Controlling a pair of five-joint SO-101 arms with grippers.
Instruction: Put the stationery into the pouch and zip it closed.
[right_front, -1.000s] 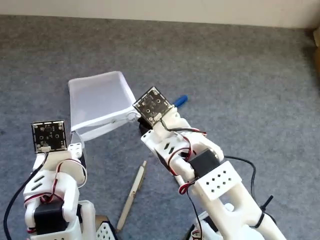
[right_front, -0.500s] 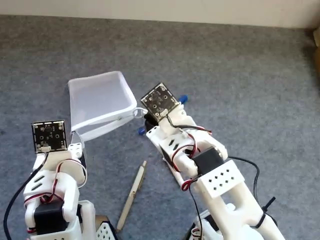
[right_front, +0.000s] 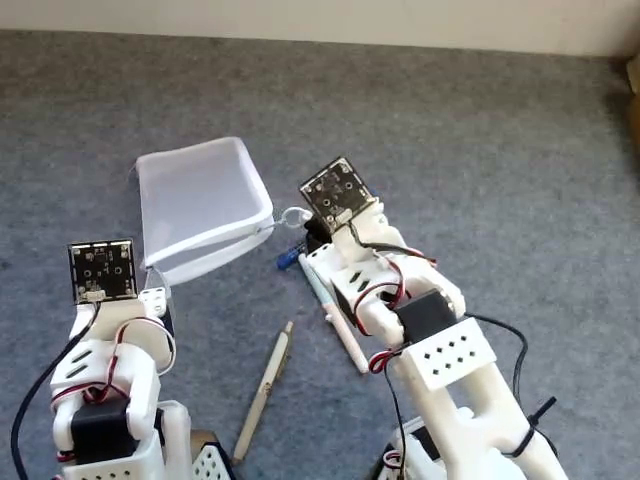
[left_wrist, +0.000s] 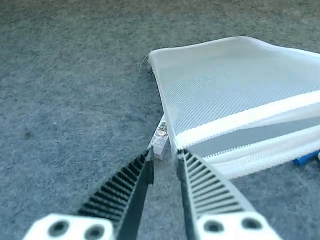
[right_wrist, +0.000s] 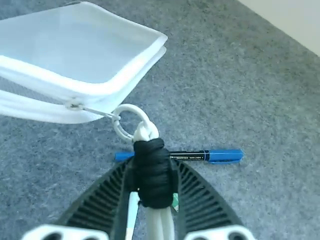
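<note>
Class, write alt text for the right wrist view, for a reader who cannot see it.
The right gripper, jaws shut, grips the black pull cord tied by a white ring to the zipper of an open white mesh pouch. A blue pen lies beyond on grey carpet.

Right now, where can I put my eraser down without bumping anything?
Bare carpet right of the right claw, or beyond the pouch. Crowded in the middle: beige pen, white pen, blue pen, zip cord.

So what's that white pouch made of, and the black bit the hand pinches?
The pouch looks like translucent white mesh fabric, probably nylon: fine weave lines show. The black pull in the right hand looks like braided cord, matte and knotted.
</note>
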